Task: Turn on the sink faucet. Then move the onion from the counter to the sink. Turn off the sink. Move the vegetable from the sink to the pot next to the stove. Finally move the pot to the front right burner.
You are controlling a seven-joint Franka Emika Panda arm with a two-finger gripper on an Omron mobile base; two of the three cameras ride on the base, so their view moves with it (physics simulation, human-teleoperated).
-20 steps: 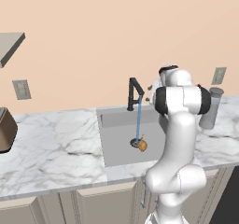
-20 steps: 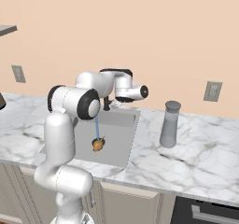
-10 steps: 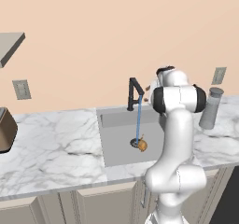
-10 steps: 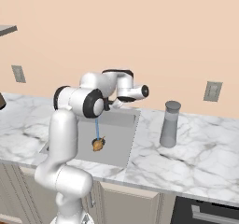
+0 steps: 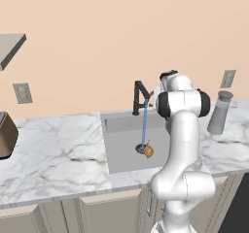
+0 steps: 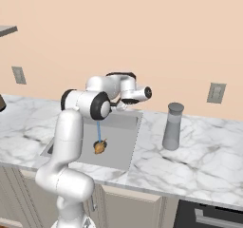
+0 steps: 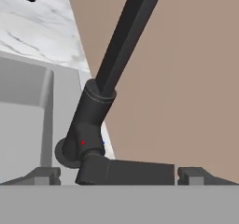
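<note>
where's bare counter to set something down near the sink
The widest bare marble counter runs from the sink out to the brown appliance. A narrower patch lies between the sink and the grey jar, with more beyond the jar. The faucet side is crowded: arm, end effector, water, onion.

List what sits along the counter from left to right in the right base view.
Wall outlet → onion in the sink → grey jar → second outlet.
</note>
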